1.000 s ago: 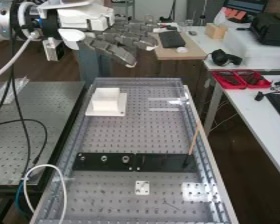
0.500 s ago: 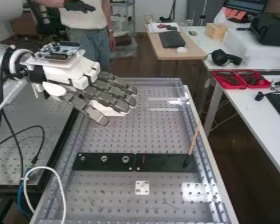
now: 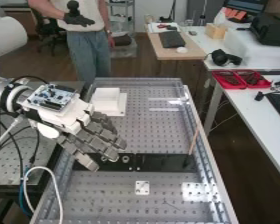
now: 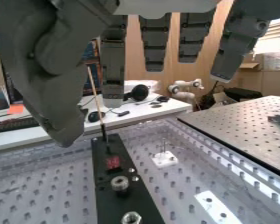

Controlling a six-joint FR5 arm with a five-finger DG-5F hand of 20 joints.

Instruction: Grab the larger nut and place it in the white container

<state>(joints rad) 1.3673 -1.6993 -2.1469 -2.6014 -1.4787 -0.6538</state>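
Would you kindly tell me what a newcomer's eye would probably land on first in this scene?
Probably the dark grey hand, hanging with open fingers over the left side of the perforated bench in the high view. Next might come the white container, bright against the bench's far left part. After that, perhaps the thin wooden stick, rising from the right end of the black strip that also bears the metal nuts.
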